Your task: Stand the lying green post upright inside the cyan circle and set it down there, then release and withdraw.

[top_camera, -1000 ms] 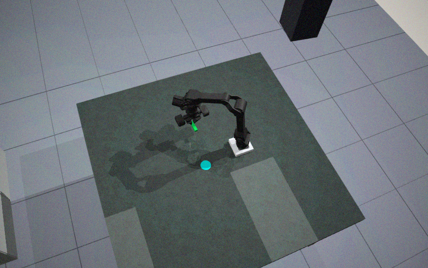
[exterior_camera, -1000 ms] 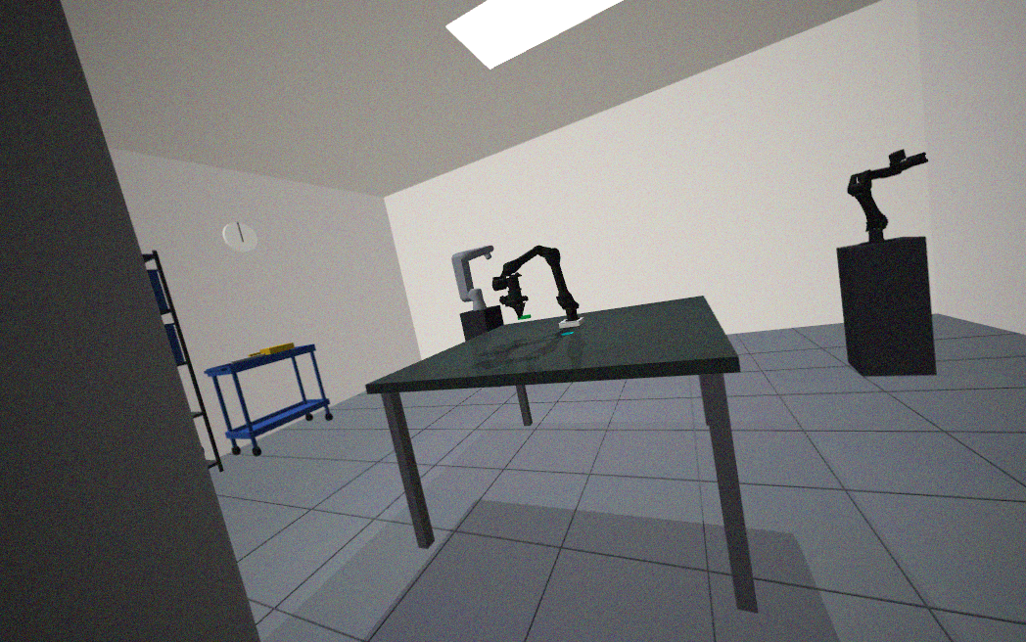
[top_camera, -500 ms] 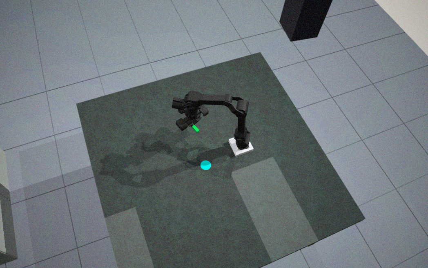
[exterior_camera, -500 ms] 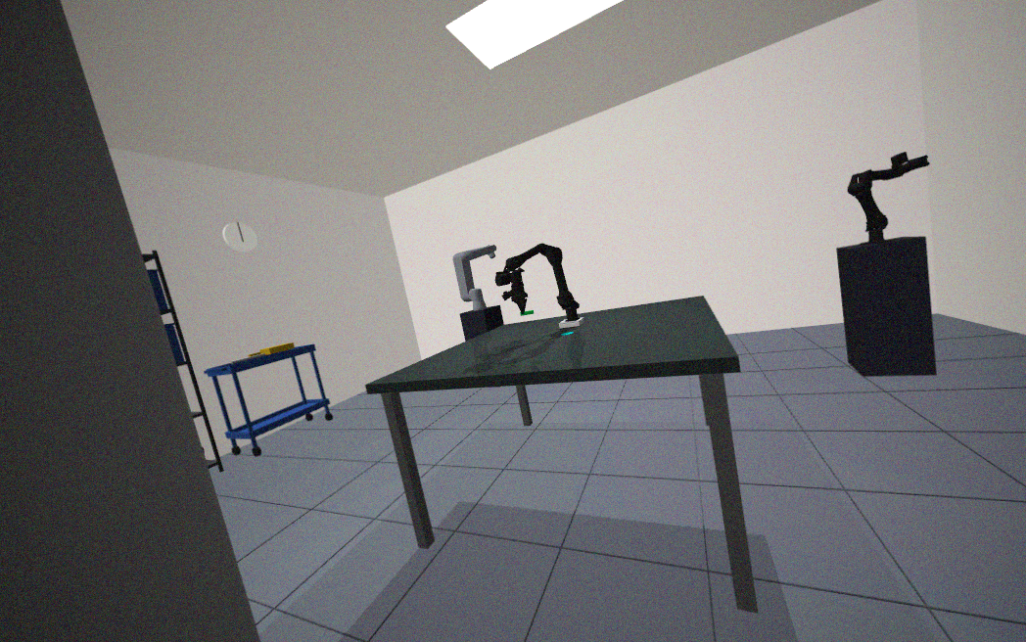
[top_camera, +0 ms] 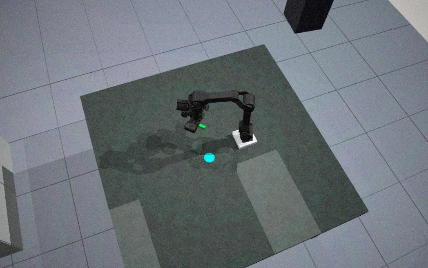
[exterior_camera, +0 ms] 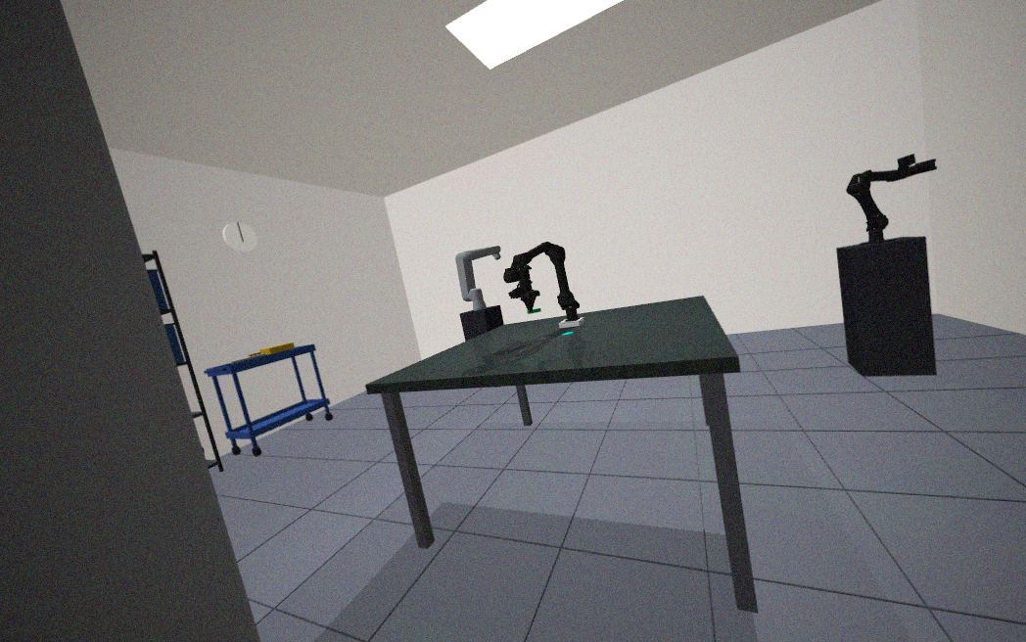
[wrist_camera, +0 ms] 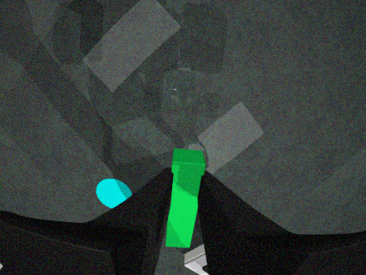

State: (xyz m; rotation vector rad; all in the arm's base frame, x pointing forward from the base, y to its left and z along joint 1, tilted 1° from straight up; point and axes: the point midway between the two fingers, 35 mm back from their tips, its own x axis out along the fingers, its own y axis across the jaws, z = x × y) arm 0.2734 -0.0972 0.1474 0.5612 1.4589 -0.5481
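While my arm (top_camera: 217,96) (exterior_camera: 561,274) arches up from its white base (top_camera: 240,145) (exterior_camera: 571,324), my gripper (top_camera: 196,125) (exterior_camera: 530,309) (wrist_camera: 185,175) points down over the dark green table (top_camera: 177,215) (exterior_camera: 643,341) (wrist_camera: 302,176). I have the green post (top_camera: 202,126) (exterior_camera: 535,310) (wrist_camera: 183,201) clenched between my two fingers, one against each of its long sides. The post is off the tabletop, lying nearly level rather than upright, and one end juts out past my fingertips. The cyan circle (top_camera: 209,157) (exterior_camera: 567,333) (wrist_camera: 112,192) lies flat on the table, apart from the post; nothing stands on it. From my wrist I see the circle off to one side, partly covered by one of my fingers, with a shadow across part of it. My base sits near the circle, on the same tabletop.
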